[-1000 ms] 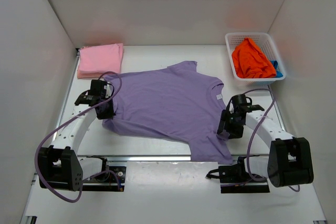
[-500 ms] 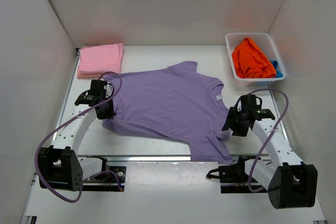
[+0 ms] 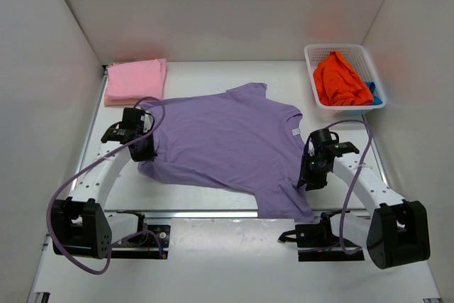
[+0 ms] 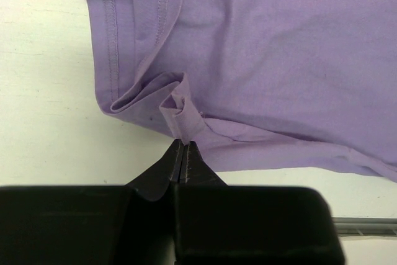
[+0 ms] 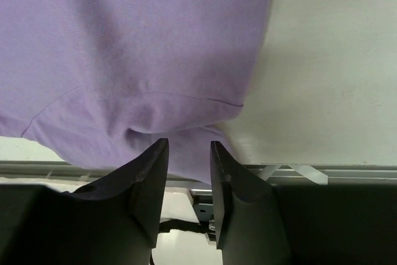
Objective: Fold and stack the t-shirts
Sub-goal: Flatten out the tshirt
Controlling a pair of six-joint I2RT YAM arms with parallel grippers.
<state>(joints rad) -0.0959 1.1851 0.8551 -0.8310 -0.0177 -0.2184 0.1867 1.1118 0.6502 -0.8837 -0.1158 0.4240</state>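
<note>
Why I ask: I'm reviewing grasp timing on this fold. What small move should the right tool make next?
Probably finish closing the right tool on the purple t-shirt. Its jaws stand apart with bunched purple fabric showing in the gap, while the left tool is already shut on a pinch of the shirt's opposite edge. Both likely need a hold before any lift to fold.

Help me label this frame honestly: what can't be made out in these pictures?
Blue shirt: top view, nearly all buried under the orange shirt in the basket.
Purple shirt, its neck label: top view, too small to read.
Right gripper: wrist view, unclear whether its parted fingers touch the cloth; from above the arm covers them.
</note>
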